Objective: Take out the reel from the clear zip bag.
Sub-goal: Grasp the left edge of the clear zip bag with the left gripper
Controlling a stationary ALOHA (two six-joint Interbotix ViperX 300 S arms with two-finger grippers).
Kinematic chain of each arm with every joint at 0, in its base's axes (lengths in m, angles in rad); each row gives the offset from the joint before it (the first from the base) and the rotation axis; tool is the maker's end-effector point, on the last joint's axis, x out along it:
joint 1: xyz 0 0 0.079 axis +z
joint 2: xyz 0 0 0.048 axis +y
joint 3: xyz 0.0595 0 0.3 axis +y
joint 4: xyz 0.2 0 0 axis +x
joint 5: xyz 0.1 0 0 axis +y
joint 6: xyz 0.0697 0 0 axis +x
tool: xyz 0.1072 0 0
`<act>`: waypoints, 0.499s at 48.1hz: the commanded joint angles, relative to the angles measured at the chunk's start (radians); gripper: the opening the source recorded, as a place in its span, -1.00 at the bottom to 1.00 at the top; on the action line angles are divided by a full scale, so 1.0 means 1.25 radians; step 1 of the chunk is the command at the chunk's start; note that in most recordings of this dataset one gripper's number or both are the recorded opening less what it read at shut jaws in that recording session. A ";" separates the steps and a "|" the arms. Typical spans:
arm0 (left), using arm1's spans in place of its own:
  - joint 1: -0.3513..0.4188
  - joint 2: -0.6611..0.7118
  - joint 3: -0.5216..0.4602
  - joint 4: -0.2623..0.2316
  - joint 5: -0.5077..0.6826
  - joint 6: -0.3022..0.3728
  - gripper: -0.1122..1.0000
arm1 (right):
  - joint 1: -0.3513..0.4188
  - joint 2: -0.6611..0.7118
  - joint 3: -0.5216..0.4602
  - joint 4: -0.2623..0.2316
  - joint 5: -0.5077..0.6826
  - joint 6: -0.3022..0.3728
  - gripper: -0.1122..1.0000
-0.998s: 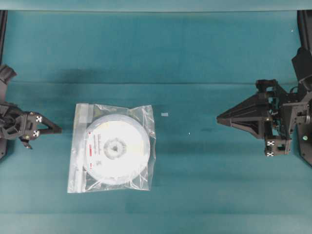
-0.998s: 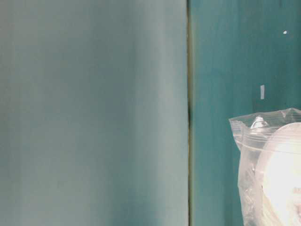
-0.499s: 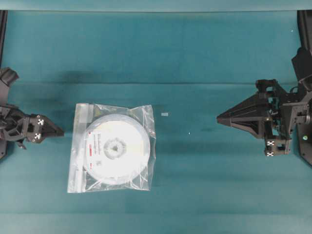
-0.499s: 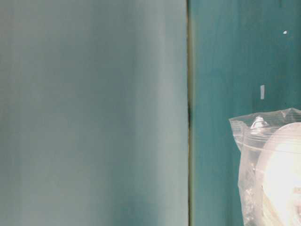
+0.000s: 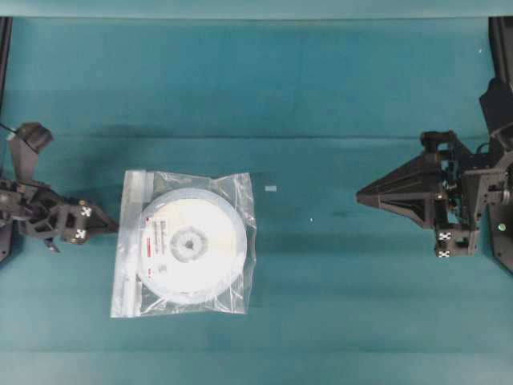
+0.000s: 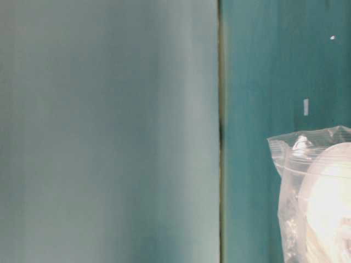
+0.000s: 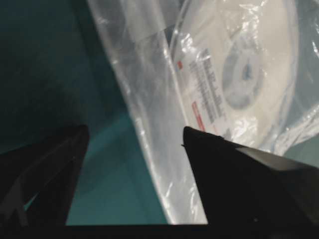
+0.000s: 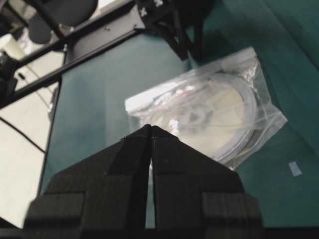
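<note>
The clear zip bag (image 5: pixel 232 277) lies flat on the teal table with the white reel (image 5: pixel 191 243) inside it. My left gripper (image 5: pixel 111 228) is open right at the bag's left edge. In the left wrist view its jaws stand wide apart around that edge of the bag (image 7: pixel 149 114). One finger (image 7: pixel 224 169) is over the plastic and the other is over bare table; the reel (image 7: pixel 239 64) shows just beyond. My right gripper (image 5: pixel 359 194) is shut and empty, far to the right of the bag. It (image 8: pixel 151 127) points toward the bag (image 8: pixel 264 107) from a distance.
A small white tape scrap (image 5: pixel 271 188) lies on the table right of the bag. The table-level view shows a corner of the bag (image 6: pixel 290 159) next to a seam in the teal surface (image 6: pixel 220 131). The left arm's frame (image 8: pixel 169 20) stands left of the bag.
My left gripper has opened wide and moved right, down to the bag's left edge. The right gripper, bag and reel have not moved.
</note>
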 commanded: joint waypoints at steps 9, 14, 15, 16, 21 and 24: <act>-0.002 0.090 -0.059 0.004 -0.052 0.038 0.67 | 0.002 0.001 -0.012 0.000 -0.004 0.006 -0.80; -0.002 0.109 -0.070 0.004 -0.054 0.039 0.67 | 0.001 0.000 -0.012 0.001 -0.004 0.006 -0.80; -0.002 0.110 -0.071 0.004 -0.054 0.038 0.67 | 0.001 0.000 -0.012 0.000 -0.004 0.006 -0.80; -0.002 0.112 -0.071 0.004 -0.054 0.038 0.67 | 0.002 0.000 -0.011 0.001 -0.004 0.006 -0.80; -0.002 0.109 -0.071 0.004 -0.050 0.038 0.62 | 0.001 0.000 -0.010 0.001 -0.004 0.006 -0.80; -0.002 0.109 -0.071 0.004 -0.050 0.038 0.54 | 0.001 0.001 -0.010 0.000 -0.004 0.006 -0.80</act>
